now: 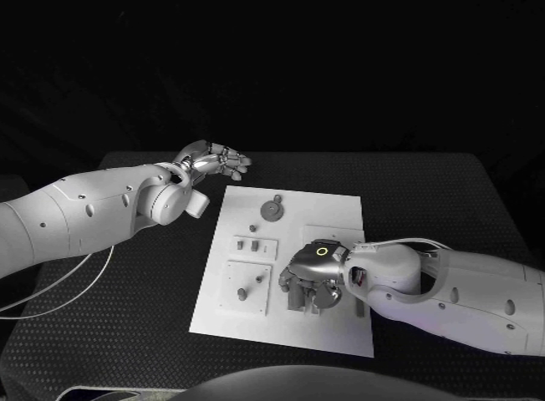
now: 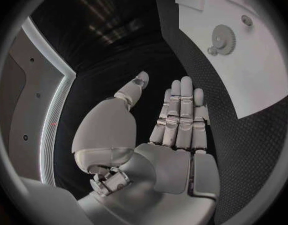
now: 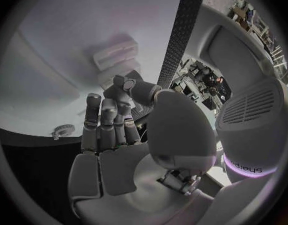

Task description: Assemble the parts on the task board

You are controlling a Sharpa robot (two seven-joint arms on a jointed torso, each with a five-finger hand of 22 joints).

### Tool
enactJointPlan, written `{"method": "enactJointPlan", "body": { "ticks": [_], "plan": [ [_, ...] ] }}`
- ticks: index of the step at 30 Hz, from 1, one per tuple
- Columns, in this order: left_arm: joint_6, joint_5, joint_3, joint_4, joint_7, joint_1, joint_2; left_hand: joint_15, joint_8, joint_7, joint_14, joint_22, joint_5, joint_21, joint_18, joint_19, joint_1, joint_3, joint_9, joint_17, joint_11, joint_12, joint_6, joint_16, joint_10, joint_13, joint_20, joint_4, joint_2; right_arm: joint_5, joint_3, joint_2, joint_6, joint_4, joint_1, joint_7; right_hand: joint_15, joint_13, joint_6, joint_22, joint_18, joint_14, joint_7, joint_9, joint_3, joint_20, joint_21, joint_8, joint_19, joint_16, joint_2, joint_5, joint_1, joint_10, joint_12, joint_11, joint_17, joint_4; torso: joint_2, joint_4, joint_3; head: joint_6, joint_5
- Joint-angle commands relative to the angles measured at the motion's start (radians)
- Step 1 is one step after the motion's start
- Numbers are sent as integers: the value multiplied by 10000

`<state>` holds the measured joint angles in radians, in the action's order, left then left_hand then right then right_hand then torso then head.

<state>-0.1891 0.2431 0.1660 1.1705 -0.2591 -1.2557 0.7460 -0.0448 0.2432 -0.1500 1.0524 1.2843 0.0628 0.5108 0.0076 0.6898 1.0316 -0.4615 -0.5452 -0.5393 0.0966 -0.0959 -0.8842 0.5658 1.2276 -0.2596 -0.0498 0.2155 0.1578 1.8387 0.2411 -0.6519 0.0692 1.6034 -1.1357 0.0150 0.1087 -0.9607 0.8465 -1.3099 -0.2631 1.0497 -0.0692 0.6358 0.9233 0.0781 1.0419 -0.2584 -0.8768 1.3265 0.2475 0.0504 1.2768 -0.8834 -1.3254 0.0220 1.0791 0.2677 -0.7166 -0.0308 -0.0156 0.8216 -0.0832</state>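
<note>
- The task board [image 1: 299, 251] is lying in the middle of the black table [image 1: 466, 200].
- The left hand [image 1: 212, 160] is hovering off the board's far left corner, fingers extended and close together, holding nothing.
- The right hand [image 1: 311, 276] is hovering palm-down over the board's near middle; whether its fingers are holding a part is unclear.
- A gear [image 1: 272, 209] is sitting on the board's far part, well apart from both hands.
- A small peg [image 1: 242, 293] is standing on a raised plate, just beside the right hand.

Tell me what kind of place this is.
Probably a robotics lab test bench: a black table holding a white task board with a gear, and cluttered workstations at the right wrist view's rim.
</note>
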Motion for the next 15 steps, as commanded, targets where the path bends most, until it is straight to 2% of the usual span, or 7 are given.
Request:
{"method": "enactJointPlan", "body": {
  "ticks": [1,10,15],
  "plan": [
    [137,-38,-5,26,-90,-2,-7,-37,34,-35,38,12,-5,-36,-76,58,-12,12,18,-19,14,-51,49,-51,-8,13,25,-73,-95,349,51,-8,-271,-138,51,-346,61,26,153,-137,13,8,-35,-11,-26,-74,73,-66,-4,54,-31,-15,-101,6,46,13,-27,67,-1,-2,-2,-4,16],
    [144,-38,-5,27,-90,-2,-20,-37,35,-36,38,15,-5,-40,-76,59,-14,13,20,-25,14,-53,50,-56,-8,14,25,-75,-98,271,50,-3,-254,-121,51,-240,48,79,245,-128,13,10,-67,-60,-103,-66,92,-69,-11,79,-12,-2,-262,-1,6,-11,-67,55,1,3,-1,5,17],
    [142,-38,-5,20,-88,-2,-19,-37,36,-36,40,17,-5,-42,-76,60,-16,15,21,-29,14,-54,50,-58,-8,14,25,-77,-100,107,50,-37,-130,-94,51,-118,30,145,553,-117,13,16,-159,-87,-207,-71,112,-166,-19,118,-64,-5,-441,-12,-49,-62,-114,70,-1,0,-1,11,25]
  ]
}}
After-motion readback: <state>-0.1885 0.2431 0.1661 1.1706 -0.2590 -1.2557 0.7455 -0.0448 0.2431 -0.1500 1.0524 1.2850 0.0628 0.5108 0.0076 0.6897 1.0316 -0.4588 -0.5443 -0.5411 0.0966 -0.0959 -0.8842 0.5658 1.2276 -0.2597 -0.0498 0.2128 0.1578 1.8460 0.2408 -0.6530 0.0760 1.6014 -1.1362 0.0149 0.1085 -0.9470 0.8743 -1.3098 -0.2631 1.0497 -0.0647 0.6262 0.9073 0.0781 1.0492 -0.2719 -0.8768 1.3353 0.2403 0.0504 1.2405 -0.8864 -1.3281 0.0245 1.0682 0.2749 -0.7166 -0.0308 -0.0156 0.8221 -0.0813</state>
